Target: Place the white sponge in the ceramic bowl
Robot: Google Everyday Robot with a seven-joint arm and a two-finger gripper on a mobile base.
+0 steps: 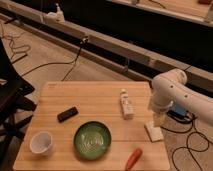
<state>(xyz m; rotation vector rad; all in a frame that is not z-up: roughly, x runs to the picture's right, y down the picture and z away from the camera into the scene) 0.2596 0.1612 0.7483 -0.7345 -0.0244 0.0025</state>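
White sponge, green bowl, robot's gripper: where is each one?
white sponge (154,132), camera view, middle of its top.
ceramic bowl (92,140), camera view, bare centre inside.
gripper (158,121), camera view, its tip, just above the white sponge.

High view angled down over table (100,97), pincer (158,121) at right edge

White hand (158,120) above off-white sponge (154,131); green swirl-patterned bowl (93,140).
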